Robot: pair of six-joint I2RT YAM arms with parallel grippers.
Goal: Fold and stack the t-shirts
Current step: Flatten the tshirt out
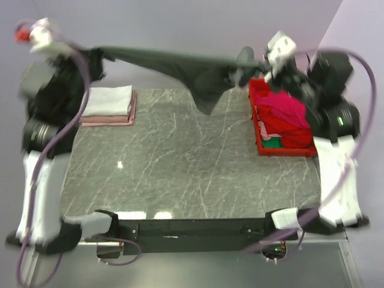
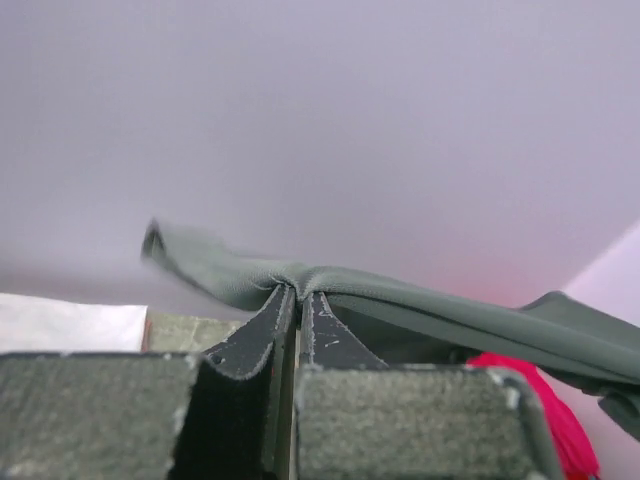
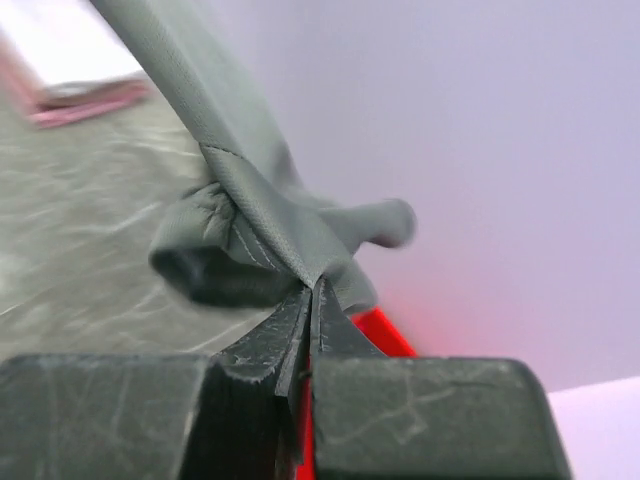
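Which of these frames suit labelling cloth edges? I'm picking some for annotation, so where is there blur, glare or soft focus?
Top external: soft overall, smeared along the stretched dark charcoal-grey cloth t-shirt, with white glare patches on the grey veined stone table near its front edge. Left wrist: left gripper sharp, the shirt's free corner blurred. Right wrist: right gripper sharp, folded white and pink t-shirt stack out of focus.

The grey, white-veined tabletop (image 1: 180, 162) is carrying a folded pale pink t-shirt (image 1: 108, 121) near its far left corner, with a folded white t-shirt (image 1: 109, 100) lying on top. A red crate (image 1: 260, 129) is sitting at the far right edge, holding a bunched magenta t-shirt (image 1: 285, 108).
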